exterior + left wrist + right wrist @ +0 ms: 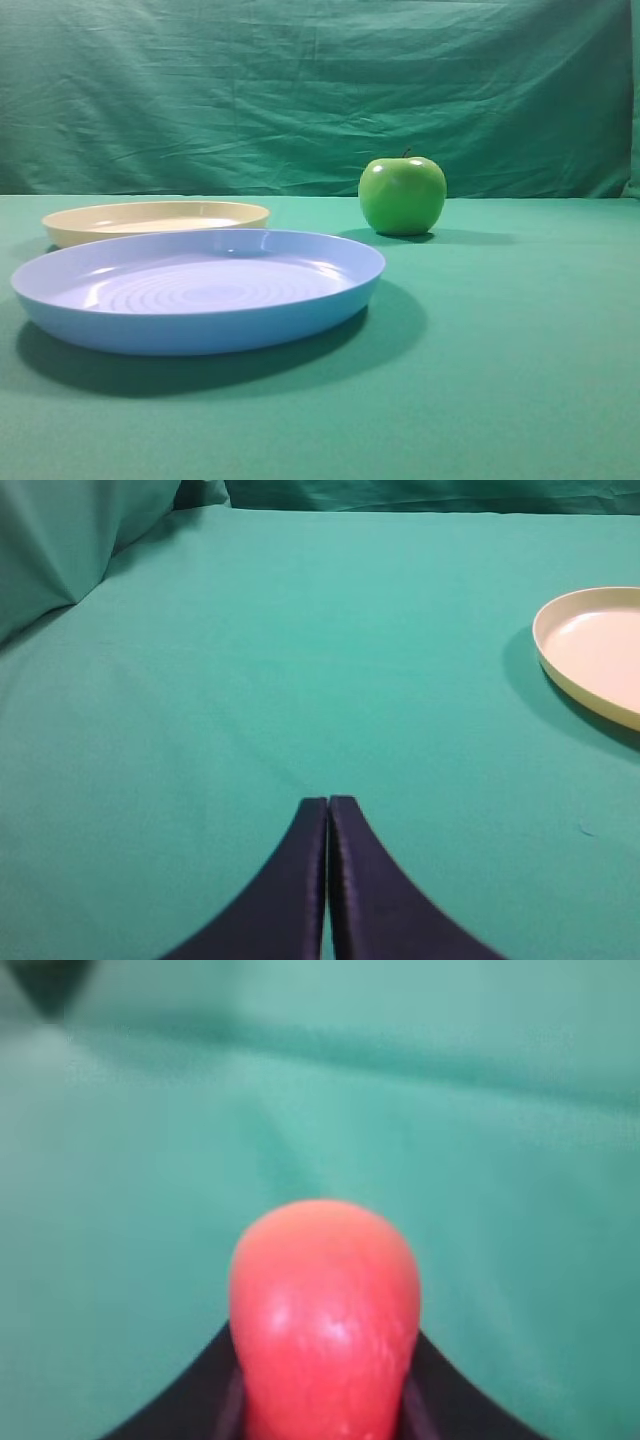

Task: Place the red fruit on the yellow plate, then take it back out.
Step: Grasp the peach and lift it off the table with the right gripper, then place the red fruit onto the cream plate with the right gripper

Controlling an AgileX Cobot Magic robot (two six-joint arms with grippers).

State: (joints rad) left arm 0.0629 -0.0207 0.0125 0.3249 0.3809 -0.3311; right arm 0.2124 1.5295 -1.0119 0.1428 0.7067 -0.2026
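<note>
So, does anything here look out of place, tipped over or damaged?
Nothing stands out. The yellow plate and the blue plate lie flat and hold nothing, the green apple stands upright on the green cloth, and the red fruit sits between the right gripper's fingers, looking whole.

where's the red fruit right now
The red fruit shows only in the right wrist view, low in the middle, between the right gripper's dark fingers over the green cloth. The exterior high view does not show it.
</note>
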